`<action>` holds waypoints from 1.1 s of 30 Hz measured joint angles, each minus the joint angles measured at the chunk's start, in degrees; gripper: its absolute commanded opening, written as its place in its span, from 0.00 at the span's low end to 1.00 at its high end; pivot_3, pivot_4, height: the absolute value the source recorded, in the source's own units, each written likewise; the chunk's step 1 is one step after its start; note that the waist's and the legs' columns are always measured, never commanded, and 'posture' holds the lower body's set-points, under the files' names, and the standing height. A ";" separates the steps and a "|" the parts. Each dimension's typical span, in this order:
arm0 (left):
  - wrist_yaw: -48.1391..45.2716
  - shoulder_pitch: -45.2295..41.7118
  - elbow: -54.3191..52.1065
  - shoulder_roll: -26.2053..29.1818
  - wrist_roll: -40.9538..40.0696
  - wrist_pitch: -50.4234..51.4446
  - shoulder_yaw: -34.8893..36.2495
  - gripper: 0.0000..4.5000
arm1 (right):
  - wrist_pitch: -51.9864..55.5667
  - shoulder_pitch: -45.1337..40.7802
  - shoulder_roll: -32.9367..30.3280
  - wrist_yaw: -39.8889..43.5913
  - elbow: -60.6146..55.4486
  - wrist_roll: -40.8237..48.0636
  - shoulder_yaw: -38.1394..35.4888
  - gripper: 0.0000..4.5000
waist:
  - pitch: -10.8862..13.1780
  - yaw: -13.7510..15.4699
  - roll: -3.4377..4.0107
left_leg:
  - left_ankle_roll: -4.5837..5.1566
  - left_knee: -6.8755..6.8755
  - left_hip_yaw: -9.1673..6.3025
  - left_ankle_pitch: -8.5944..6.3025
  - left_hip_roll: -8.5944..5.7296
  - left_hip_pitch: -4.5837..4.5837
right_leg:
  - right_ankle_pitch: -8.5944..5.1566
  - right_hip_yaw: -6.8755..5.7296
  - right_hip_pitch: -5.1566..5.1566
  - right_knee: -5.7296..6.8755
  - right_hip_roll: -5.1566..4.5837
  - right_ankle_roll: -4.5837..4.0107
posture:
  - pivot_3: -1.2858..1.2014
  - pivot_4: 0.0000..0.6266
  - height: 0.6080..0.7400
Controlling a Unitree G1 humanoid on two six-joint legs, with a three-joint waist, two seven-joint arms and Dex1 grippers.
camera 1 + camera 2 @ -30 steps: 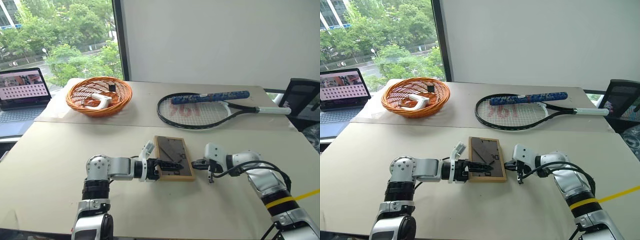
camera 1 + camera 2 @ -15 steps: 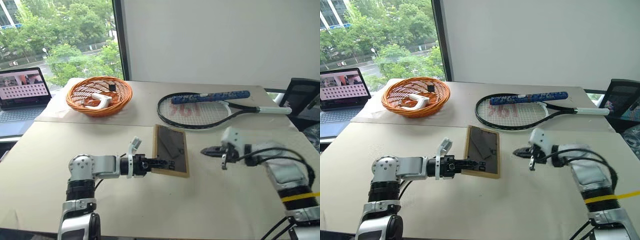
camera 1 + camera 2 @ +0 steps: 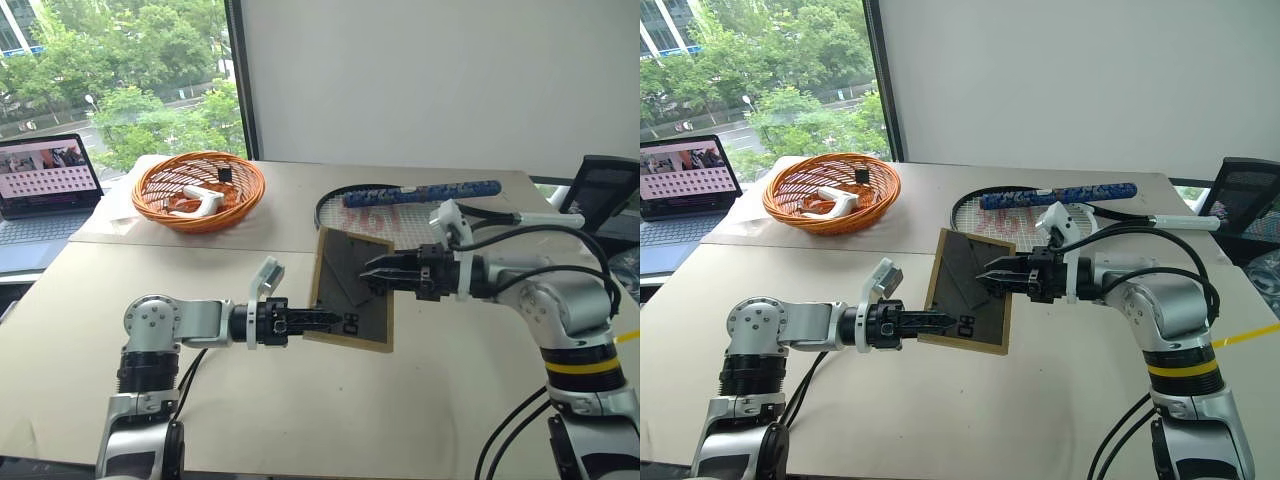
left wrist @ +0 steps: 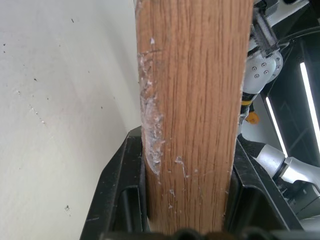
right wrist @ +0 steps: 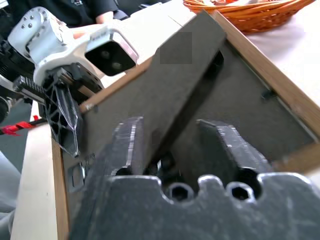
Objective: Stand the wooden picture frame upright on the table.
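The left pincer [image 3: 325, 320] is clamped on the left edge of the wooden picture frame [image 3: 352, 290], holding it tilted above the middle of the surface [image 3: 200, 280], dark back facing the robot. The right pincer [image 3: 372, 272] has its jaws parted around the fold-out stand [image 5: 185, 80]. Best play: pinch the stand gently and swing it outward while the left grip stays firm. The right wrist view shows the stand between the jaws; the left wrist view shows the wood edge squeezed tight.

light-wood picture frame [image 3: 350, 290] dark grey back; orange basket [image 3: 198, 190]; beige table [image 3: 150, 270]
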 measured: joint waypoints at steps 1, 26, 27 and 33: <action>-0.20 -0.11 -0.02 0.23 0.07 -0.01 -0.26 0.27 | 0.29 -0.50 0.05 -0.10 0.28 0.03 -0.02 0.80 | 0.00 -0.02 0.00 | 0.00 -0.02 0.00 0.00 0.00 0.00 | 0.00 0.00 -0.02 0.00 0.00 0.00 | 0.52 0.24 0.89; -6.51 -5.44 12.94 3.09 0.55 0.07 -1.19 0.27 | -6.51 6.70 -5.24 3.34 -9.00 2.36 -1.29 0.96 | 0.01 -0.51 0.00 | -0.03 -0.17 0.00 0.02 0.00 -0.10 | -0.04 -0.02 -0.31 0.04 0.00 -0.05 | 0.52 0.24 0.89; -6.56 -5.44 12.96 3.33 0.54 0.07 -1.19 0.27 | -8.14 6.70 -5.55 2.53 -7.83 0.70 -1.34 0.96 | 0.01 -0.49 0.00 | -0.04 -0.19 0.00 0.03 0.00 -0.10 | -0.04 -0.02 -0.31 0.04 0.00 -0.05 | 0.52 0.24 0.89; -8.80 -5.43 13.09 6.48 -1.74 0.07 -2.14 0.27 | -25.72 8.09 -9.90 -0.66 2.49 -12.12 -3.78 0.96 | 0.02 0.06 0.00 | -0.08 -0.39 0.01 0.08 0.00 -0.37 | -0.06 -0.03 -0.58 0.02 0.00 -0.09 | 0.52 0.24 0.89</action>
